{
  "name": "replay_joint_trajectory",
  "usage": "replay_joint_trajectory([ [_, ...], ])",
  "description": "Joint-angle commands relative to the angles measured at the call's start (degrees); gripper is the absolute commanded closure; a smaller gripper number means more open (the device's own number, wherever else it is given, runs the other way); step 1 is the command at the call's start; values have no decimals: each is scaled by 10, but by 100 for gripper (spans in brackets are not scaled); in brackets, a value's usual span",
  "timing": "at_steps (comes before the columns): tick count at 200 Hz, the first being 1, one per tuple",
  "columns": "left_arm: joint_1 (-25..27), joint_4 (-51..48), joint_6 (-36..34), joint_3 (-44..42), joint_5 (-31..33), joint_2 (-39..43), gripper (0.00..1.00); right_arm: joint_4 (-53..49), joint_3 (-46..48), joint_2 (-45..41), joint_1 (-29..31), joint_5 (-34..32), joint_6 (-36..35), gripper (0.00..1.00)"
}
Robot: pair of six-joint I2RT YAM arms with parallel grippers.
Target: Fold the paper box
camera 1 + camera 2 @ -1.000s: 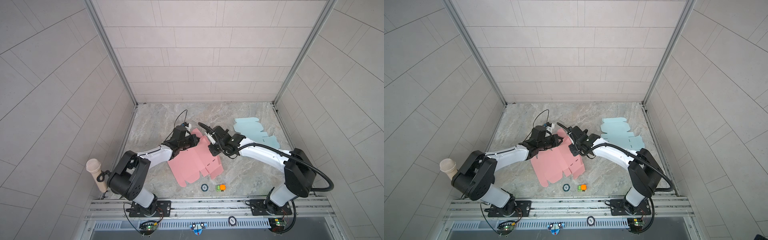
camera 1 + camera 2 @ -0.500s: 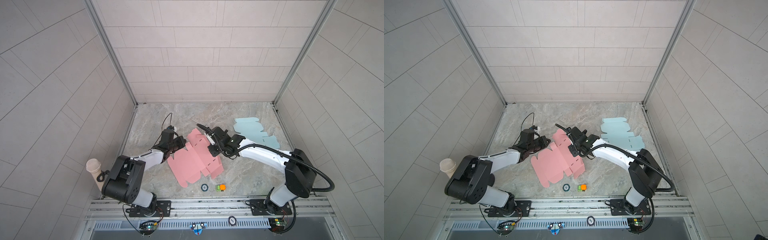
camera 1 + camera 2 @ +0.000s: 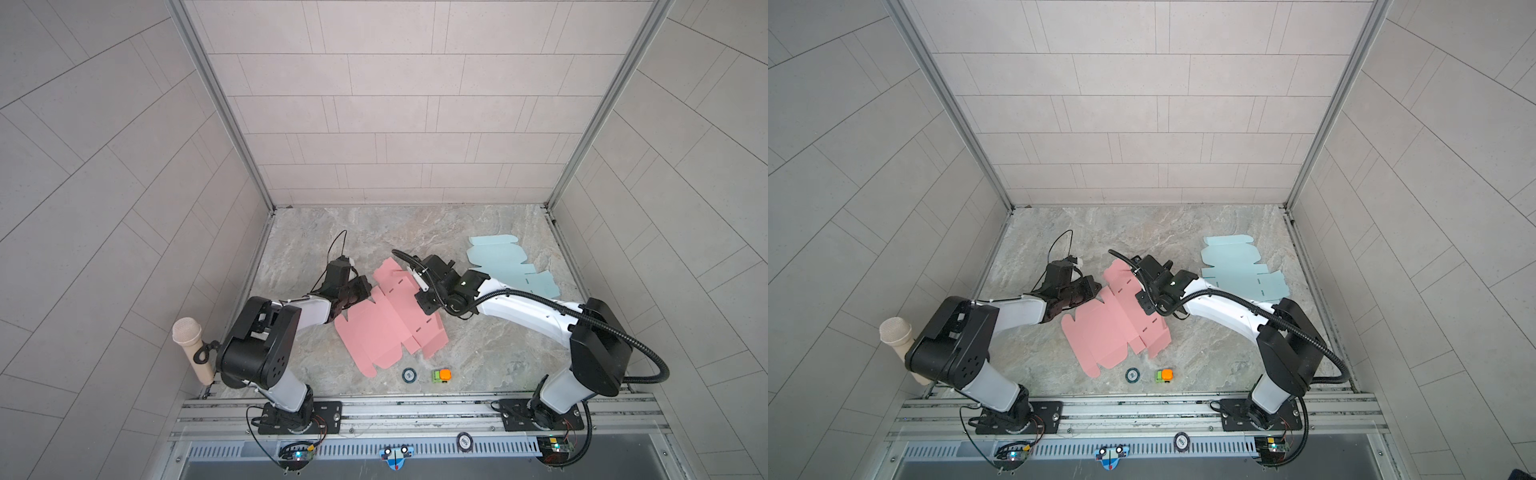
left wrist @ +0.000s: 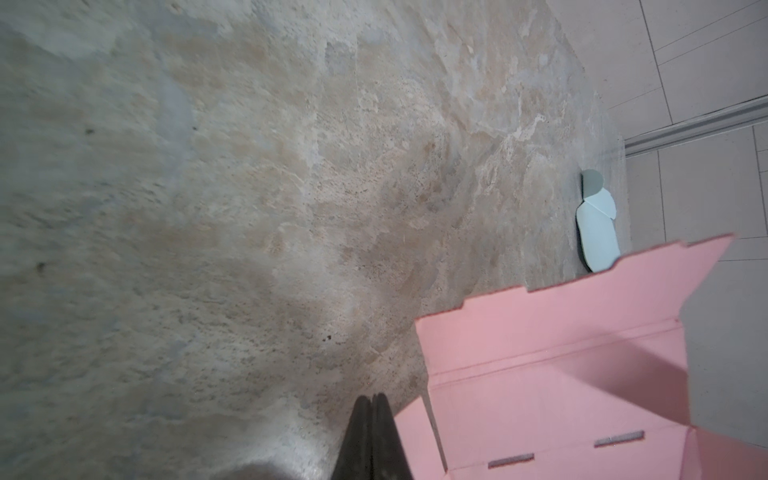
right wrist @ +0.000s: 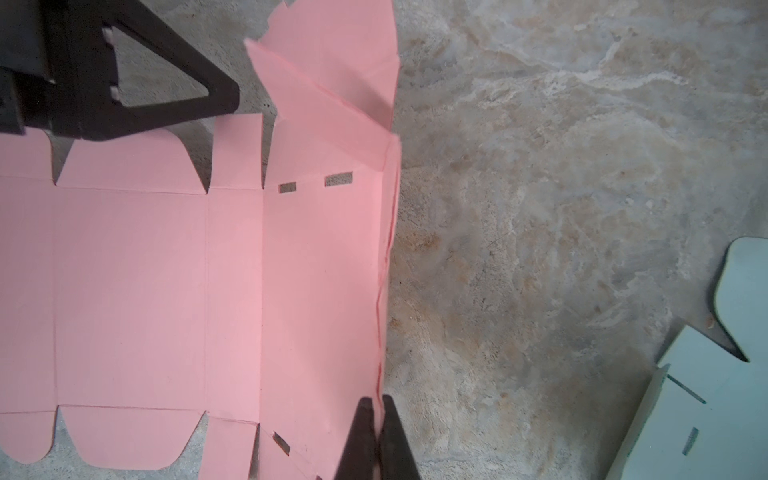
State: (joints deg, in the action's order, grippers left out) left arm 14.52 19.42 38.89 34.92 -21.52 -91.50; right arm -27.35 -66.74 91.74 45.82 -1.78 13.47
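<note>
Two claws are sitting at the pink paper box (image 3: 386,328), which is lying mostly flat around the middle of the table (image 3: 478,345). The left gripper (image 4: 371,401) is sitting just beside the sheet's left edge with its claw pressed together on nothing, while the right gripper (image 5: 377,405) is pinching the raised flap on the sheet's right side. A light blue sheet (image 3: 503,266) is lying flat near the far right corner.

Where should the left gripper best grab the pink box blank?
The raised end flap of the pink box blank, approached from the left gripper side: it stands off the table, leaving a free edge to pinch; nearby panels lie flat.
</note>
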Motion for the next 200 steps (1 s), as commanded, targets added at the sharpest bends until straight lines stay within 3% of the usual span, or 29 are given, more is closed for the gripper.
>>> replay_joint_trajectory([
  [1,-22,5,-20,-6,-1,11,100,-10,-12,-16,5,-10,-11,100],
  [116,20,44,-12,-15,-33,-12,100,-15,-23,-13,15,-17,-13,100],
  [200,60,51,6,-67,-31,58,100,-25,-34,-8,24,-47,-26,100],
])
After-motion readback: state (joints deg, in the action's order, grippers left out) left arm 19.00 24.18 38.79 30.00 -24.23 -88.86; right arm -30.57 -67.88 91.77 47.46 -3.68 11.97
